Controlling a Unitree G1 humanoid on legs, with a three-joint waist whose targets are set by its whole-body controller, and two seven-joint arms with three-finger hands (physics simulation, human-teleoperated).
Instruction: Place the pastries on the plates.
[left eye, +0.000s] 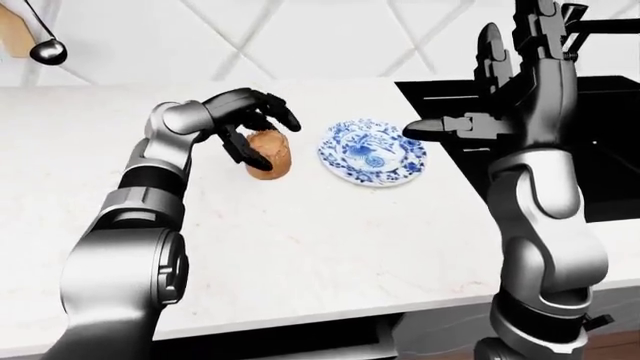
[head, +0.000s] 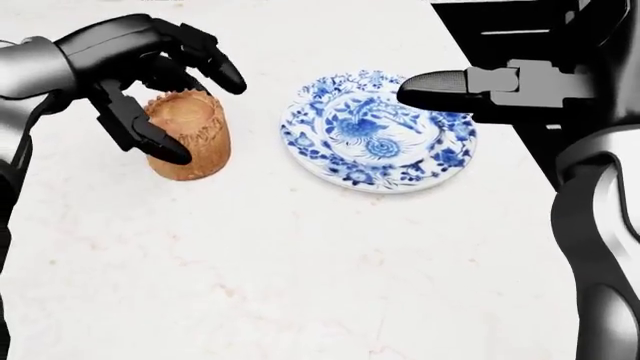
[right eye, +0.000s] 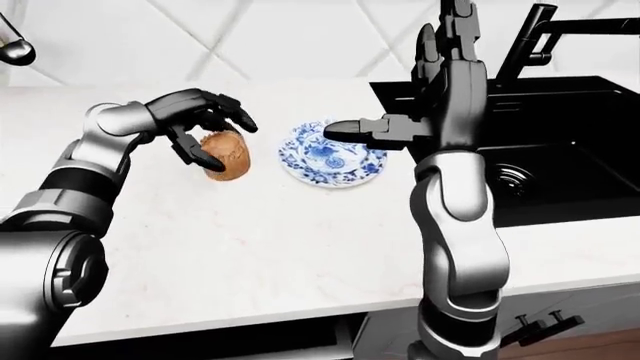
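A brown fluted pastry (head: 197, 150) stands on the white counter (head: 300, 270), slightly tilted, left of a blue-and-white patterned plate (head: 378, 131). The plate has nothing on it. My left hand (head: 203, 118) arches over the pastry. Its thumb (head: 160, 146) presses on the pastry's lower left side, while the other fingers (head: 222, 73) hover spread above the top rim, so the hand is open. My right hand (left eye: 462, 82) is open and raised to the right of the plate, fingers pointing up. Its thumb (head: 435, 86) reaches left over the plate's upper right rim.
A black sink (right eye: 560, 150) with a dark faucet (right eye: 530, 30) lies just right of the plate. A ladle (left eye: 45, 49) hangs on the tiled wall at the top left. The counter's edge (left eye: 330, 315) runs along the bottom of the eye views.
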